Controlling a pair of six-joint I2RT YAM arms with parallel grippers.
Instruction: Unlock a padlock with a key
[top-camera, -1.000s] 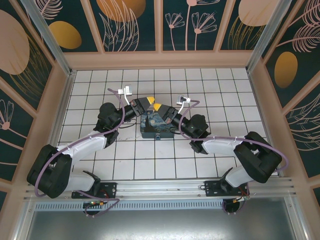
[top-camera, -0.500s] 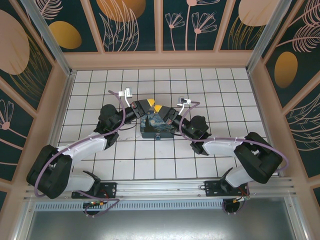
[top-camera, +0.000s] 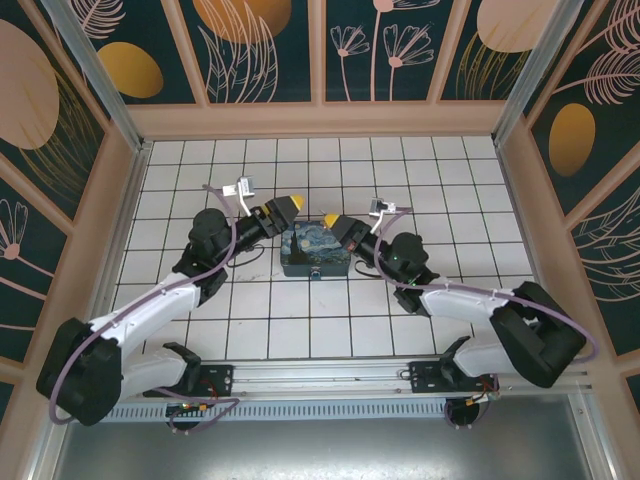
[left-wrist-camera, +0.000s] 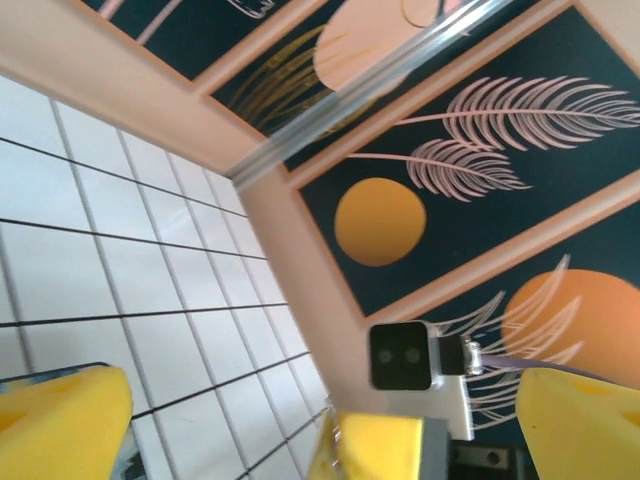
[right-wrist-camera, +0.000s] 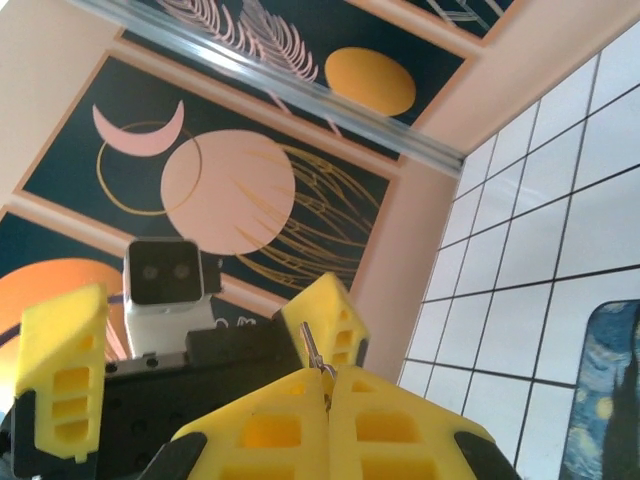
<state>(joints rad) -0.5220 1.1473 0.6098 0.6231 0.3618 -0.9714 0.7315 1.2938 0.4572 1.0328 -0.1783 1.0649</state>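
My right gripper (top-camera: 330, 218) hovers over the starry-night box (top-camera: 313, 252), at its far right corner. Its yellow fingers are shut on the key (right-wrist-camera: 314, 350), a thin silvery blade that sticks up from between the closed tips (right-wrist-camera: 328, 385). My left gripper (top-camera: 288, 206) hangs over the box's far left corner. In the left wrist view its fingers (left-wrist-camera: 60, 420) stand far apart with nothing between them. The padlock is hidden. A small dark bit (top-camera: 317, 272) at the box's front edge is too small to identify.
The floor is white tiles (top-camera: 300, 320) inside peach walls with dark floral panels (top-camera: 260, 50). Each wrist camera sees the other arm's camera block (left-wrist-camera: 405, 357) (right-wrist-camera: 165, 272) close by. Both arm bases sit on a metal rail (top-camera: 320, 385) at the near edge.
The left gripper has opened and drawn back to the left. The right gripper has drawn back to the right with the key, so the two tips no longer meet above the box.
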